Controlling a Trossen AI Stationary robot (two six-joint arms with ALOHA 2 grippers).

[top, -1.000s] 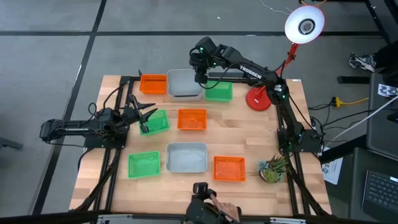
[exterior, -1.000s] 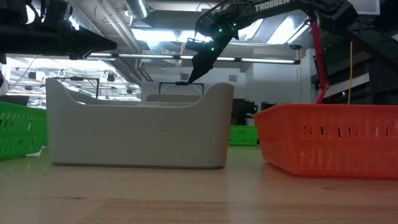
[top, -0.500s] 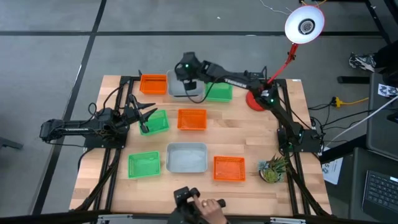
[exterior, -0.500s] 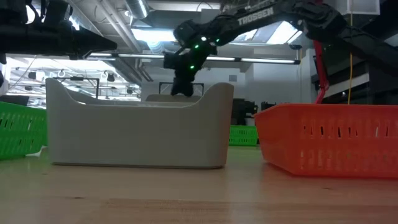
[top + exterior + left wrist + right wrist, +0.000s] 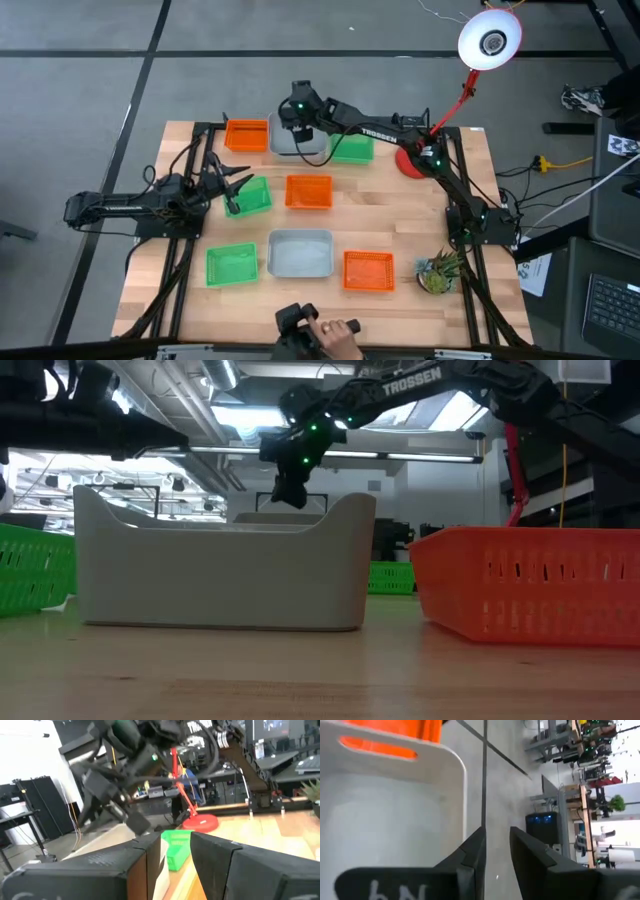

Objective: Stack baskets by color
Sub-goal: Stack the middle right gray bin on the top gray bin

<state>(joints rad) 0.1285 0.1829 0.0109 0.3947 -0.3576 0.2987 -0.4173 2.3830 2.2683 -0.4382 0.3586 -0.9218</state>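
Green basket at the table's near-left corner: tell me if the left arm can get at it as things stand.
Probably yes. The left gripper hovers by another green basket, and the near-left green basket sits on the same side with nothing lying between them and nothing stacked in it.

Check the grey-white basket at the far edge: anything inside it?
In the high view the right gripper hangs over the far grey-white basket, covering part of its floor. The right wrist view shows bare floor there. What lies under the arm is hidden.
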